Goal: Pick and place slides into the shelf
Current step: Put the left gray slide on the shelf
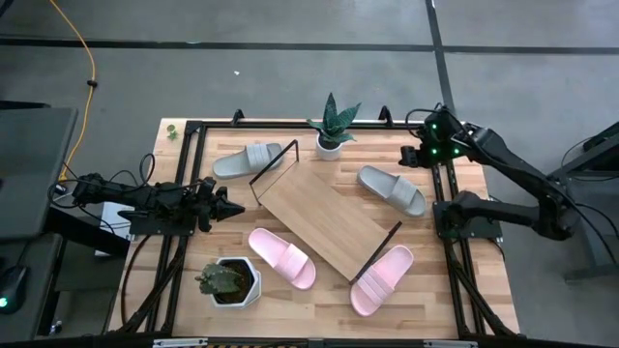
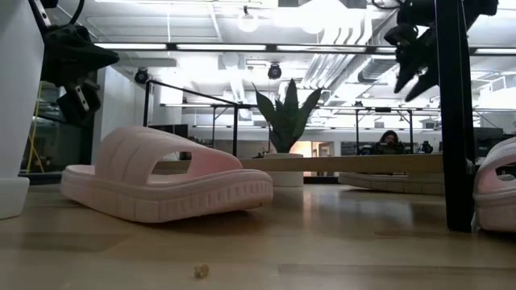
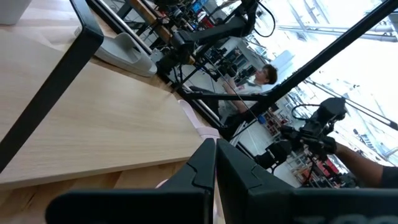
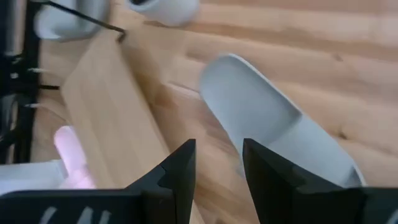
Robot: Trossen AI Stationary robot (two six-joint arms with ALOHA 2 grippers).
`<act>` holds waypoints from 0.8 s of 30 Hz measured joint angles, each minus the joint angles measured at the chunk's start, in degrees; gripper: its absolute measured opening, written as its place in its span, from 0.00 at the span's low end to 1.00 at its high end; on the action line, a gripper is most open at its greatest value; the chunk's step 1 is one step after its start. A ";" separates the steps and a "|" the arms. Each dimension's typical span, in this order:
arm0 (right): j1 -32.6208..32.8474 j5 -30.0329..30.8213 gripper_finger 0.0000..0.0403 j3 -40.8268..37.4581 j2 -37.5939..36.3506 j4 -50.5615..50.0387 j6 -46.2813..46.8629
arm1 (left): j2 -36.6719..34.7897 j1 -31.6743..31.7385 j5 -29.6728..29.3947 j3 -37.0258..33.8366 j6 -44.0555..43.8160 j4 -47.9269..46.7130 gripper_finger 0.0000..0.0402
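While we wait at the left edge: left gripper [image 1: 230, 208] pressed together, empty; shelf [image 1: 324, 221] ahead of its tips
Right gripper [image 4: 217, 163]: our fingers spread, holding nothing; grey slide [image 4: 273, 134] just beyond them
Shelf: bare; four slides around it

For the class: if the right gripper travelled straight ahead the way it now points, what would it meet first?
Most likely the grey slide lying right of the shelf: the right gripper, fingers apart and empty, looks down at it, though depth is hard to judge.

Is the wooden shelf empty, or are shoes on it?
Empty. From above, the shelf board is bare; all four slides lie on the table around it.
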 joint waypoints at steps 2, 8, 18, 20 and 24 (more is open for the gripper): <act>-0.42 -0.40 0.31 0.00 0.61 -3.01 -0.85 | 0.00 0.00 0.00 0.00 -0.04 0.00 0.01; -0.49 -0.62 0.31 -0.04 1.84 -9.82 -6.96 | 0.00 0.00 0.00 0.00 -0.37 0.00 0.01; -0.47 -1.32 0.31 -0.07 2.30 -10.58 -10.37 | 0.00 0.02 -2.69 0.00 -0.22 0.37 0.01; -0.45 -1.61 0.31 -0.07 2.30 -10.41 -10.06 | 0.02 0.00 -3.69 -0.01 -0.76 0.62 0.01; 0.62 -1.37 0.31 -0.09 2.30 -8.37 -9.80 | 0.00 0.00 -7.28 -0.02 -4.17 2.45 0.01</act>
